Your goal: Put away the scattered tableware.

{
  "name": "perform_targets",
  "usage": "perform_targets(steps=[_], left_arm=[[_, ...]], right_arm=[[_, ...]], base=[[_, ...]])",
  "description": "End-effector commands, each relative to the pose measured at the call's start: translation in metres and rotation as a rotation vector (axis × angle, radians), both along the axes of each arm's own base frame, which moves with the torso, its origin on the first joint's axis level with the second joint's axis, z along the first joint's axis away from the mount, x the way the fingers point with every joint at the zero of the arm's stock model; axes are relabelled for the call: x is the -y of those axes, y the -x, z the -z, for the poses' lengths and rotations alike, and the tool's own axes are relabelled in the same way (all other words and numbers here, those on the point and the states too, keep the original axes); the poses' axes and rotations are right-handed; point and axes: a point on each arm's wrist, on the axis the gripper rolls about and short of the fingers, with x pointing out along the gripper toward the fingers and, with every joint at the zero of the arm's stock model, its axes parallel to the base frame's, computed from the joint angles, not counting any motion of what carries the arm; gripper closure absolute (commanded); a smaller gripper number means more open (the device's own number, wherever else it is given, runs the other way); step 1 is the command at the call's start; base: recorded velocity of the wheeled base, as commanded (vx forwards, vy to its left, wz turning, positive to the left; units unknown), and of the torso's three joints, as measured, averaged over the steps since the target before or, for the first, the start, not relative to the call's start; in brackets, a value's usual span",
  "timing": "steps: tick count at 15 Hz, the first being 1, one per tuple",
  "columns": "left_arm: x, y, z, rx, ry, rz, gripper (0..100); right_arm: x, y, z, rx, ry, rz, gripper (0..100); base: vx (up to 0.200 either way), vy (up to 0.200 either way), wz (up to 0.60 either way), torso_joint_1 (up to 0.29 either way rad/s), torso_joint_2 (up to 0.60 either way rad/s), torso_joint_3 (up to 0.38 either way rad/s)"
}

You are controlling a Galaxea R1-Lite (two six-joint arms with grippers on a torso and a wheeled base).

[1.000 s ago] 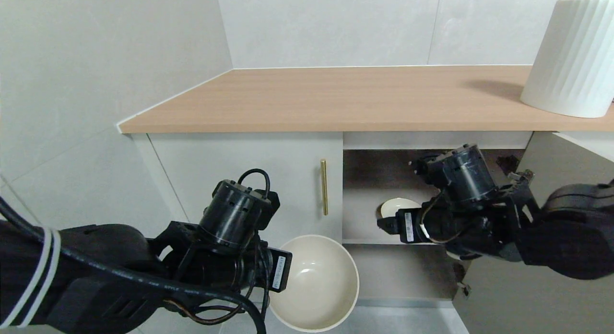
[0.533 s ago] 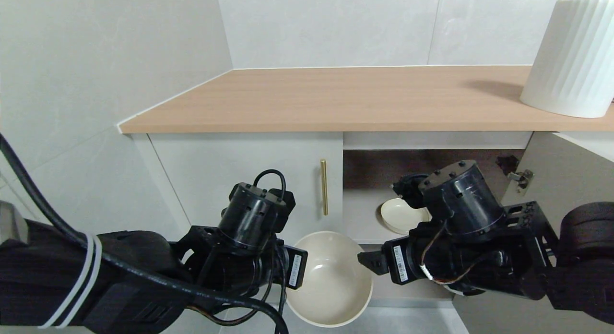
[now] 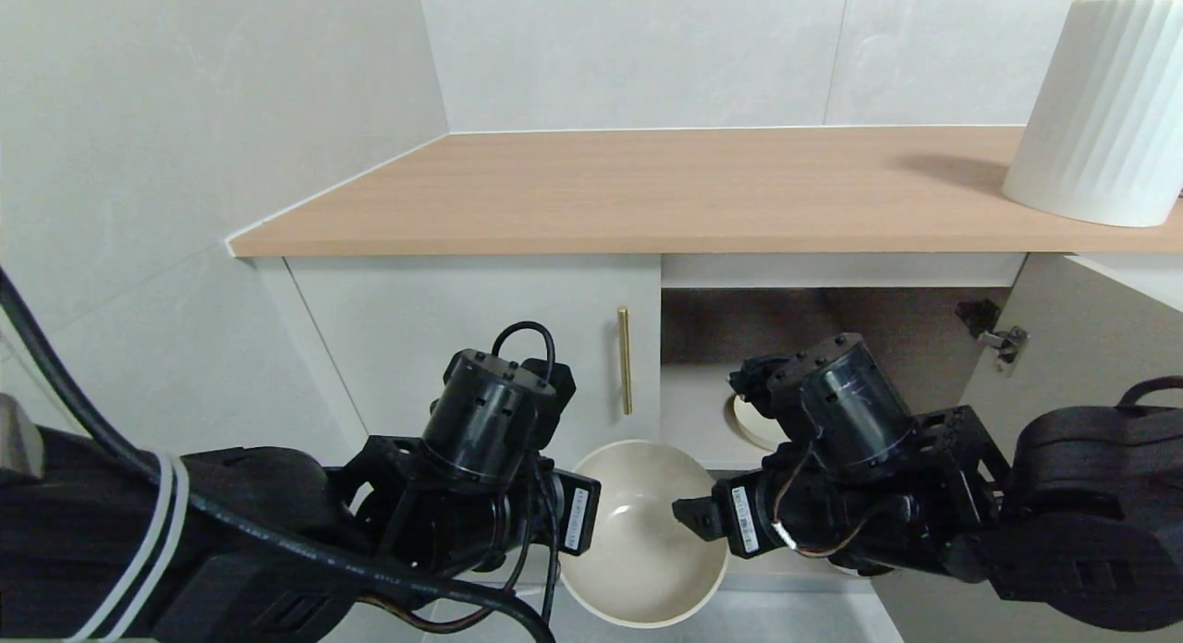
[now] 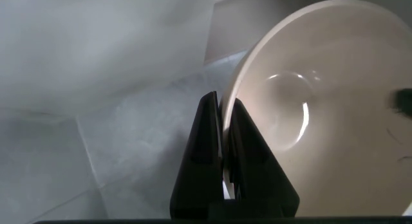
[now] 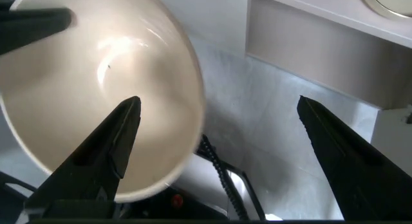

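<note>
The small plate [image 3: 742, 424] on the cabinet shelf [image 3: 689, 412] sits mostly behind the right arm's wrist, with just a sliver of rim peeking out. The bowl [image 3: 642, 532] loses its left rim behind the left gripper [image 3: 579, 521], and the left wrist view crops it at the picture's edge. The ribbed white container [image 3: 1100, 107] on the counter [image 3: 647, 190] and the open cabinet door [image 3: 1072, 347] both run off the head view's right edge.

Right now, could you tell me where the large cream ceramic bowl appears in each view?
Head view: large cream ceramic bowl low at centre.
Left wrist view: bowl pinched in the left hand.
Right wrist view: bowl behind one finger of the open right hand.
Shared landmark: grey floor tiles beneath.
</note>
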Motion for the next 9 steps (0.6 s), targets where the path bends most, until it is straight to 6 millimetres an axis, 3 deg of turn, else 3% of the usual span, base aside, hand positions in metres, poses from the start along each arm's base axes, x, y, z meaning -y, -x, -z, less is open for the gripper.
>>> perform_targets(steps=[1, 4, 5, 9], left_arm=[[0.0013, 0.0019, -0.0012, 0.002, 0.003, 0.006, 100], [0.0027, 0.0024, -0.0004, 0.001, 0.002, 0.01, 100], [0.0029, 0.0022, 0.0006, -0.002, 0.0, 0.01, 100], [0.0043, 0.0006, 0.0057, -0.013, -0.013, 0.008, 100]], right_arm=[[-0.0039, -0.003, 0.0075, -0.008, 0.006, 0.001, 0], [-0.0091, -0.0017, 0.0107, -0.014, -0.004, -0.003, 0], [-0.0097, -0.0023, 0.0105, -0.009, -0.01, -0.001, 100], [-0.0095, -0.0021, 0.0101, -0.006, -0.013, 0.002, 100]], base=[[0.0, 0.0, 0.0, 0.0, 0.0, 0.0], [0.0, 0.0, 0.0, 0.0, 0.0, 0.0], [0.0, 0.0, 0.0, 0.0, 0.0, 0.0], [0.0, 0.0, 0.0, 0.0, 0.0, 0.0]])
